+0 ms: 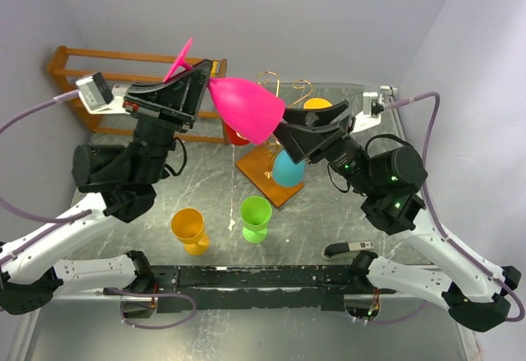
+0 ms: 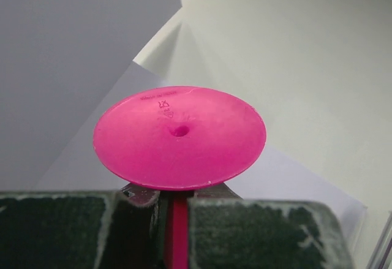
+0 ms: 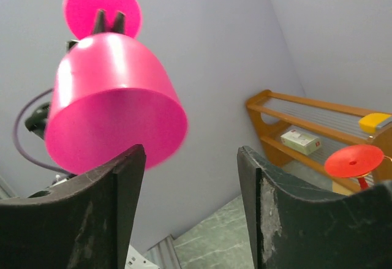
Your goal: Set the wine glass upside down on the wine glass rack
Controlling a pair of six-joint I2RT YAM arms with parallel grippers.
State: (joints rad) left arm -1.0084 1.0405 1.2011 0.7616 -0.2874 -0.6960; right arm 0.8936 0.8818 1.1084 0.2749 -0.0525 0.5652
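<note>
Left gripper [image 2: 176, 198] is clamped narrow on the stem [image 2: 177, 232] of the pink wine glass [image 1: 246, 108], just under its round foot [image 2: 179, 135]. It holds the glass aloft and tilted, the bowl [image 3: 113, 106] pointing away toward the right gripper [image 3: 191, 152]. That gripper stands wide, jaws apart just beside the bowl's rim and, as far as can be seen, touching nothing. The glass looks like moulded plastic, likely light, stiff and slick, so the thin stem seems the surest hold.

Below and just beyond the bowl stands the wine glass rack [image 1: 261, 170], gold wire on a wooden base, carrying a blue glass [image 1: 288, 168], a red glass [image 1: 237, 136] and an orange glass [image 1: 316, 104]. Nearer the arms, a yellow glass [image 1: 189, 229] and a green glass [image 1: 255, 217] stand on the grey marbled surface [image 1: 329, 213]. A wooden shelf [image 1: 74, 65] sits behind the left gripper, against pale walls.
</note>
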